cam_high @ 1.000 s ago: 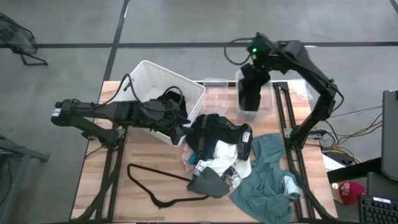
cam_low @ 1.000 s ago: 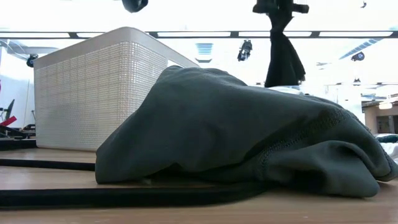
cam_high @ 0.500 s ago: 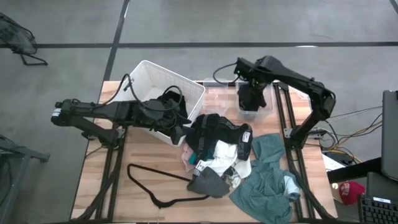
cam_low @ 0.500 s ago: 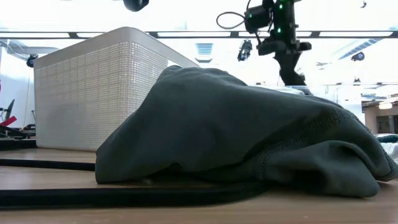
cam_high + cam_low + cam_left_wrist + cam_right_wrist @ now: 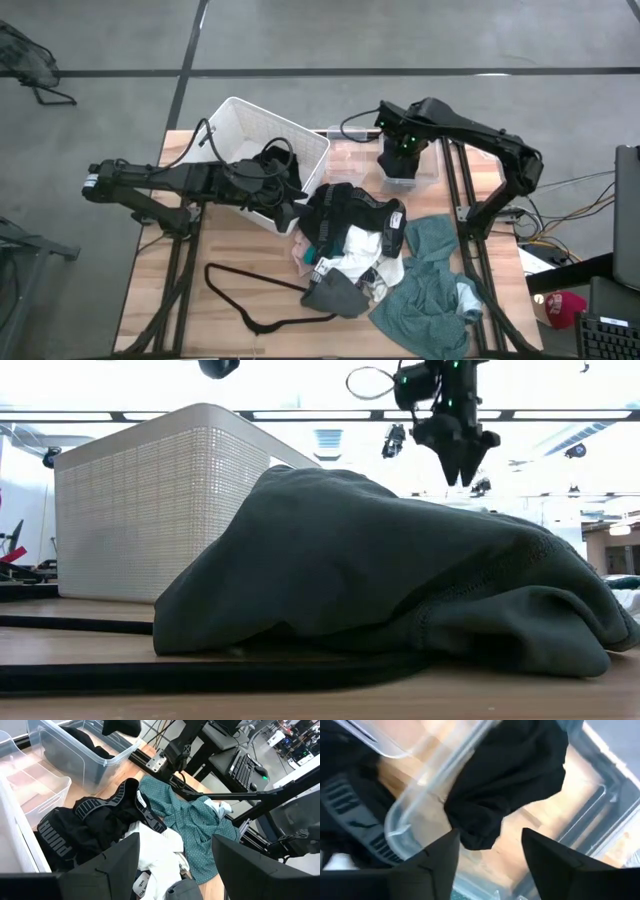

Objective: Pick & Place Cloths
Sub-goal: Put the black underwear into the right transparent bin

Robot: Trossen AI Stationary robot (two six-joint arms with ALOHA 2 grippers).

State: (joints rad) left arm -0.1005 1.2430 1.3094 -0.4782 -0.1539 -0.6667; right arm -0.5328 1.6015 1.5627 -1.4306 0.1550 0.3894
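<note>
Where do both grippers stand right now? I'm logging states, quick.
Left gripper: open, holding nothing, by the white basket.
Right gripper: open, empty, over the clear bin with the black cloth lying in it.

The table point(image 5: 160, 300) at the lower left of the high view is pale wood, matt, with visible grain. The basket point(image 5: 262, 135) is white plastic with a fine woven mesh texture. At the upper middle stands a bin point(image 5: 425, 172) of clear, glossy plastic. The cloths point(image 5: 425, 290) are soft matt fabric; the teal one has small dots, and a black one point(image 5: 75, 830) carries a ribbed elastic band. The hanger point(image 5: 240, 290) is thin and black, material not clear.
</note>
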